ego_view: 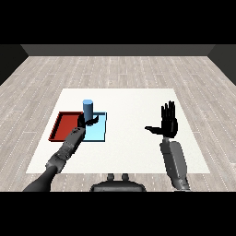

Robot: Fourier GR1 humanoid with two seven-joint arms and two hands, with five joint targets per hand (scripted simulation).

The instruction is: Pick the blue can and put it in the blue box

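Note:
The blue can (pixel 88 107) stands upright over the back edge of the light blue tray (pixel 99 132). My left hand (pixel 84 122) is at the can's lower part, with fingers on its left and the thumb on its right, curled round it. The can's base is hidden behind that hand, so I cannot tell whether it rests on the tray. My right hand (pixel 169 122) is raised over the table's right side, far from the can, open with fingers straight and thumb spread, holding nothing.
The red tray (pixel 64 126) lies directly left of the light blue tray, touching it, with my left forearm crossing its near right corner. The white table (pixel 133 147) stretches from the trays to my right hand.

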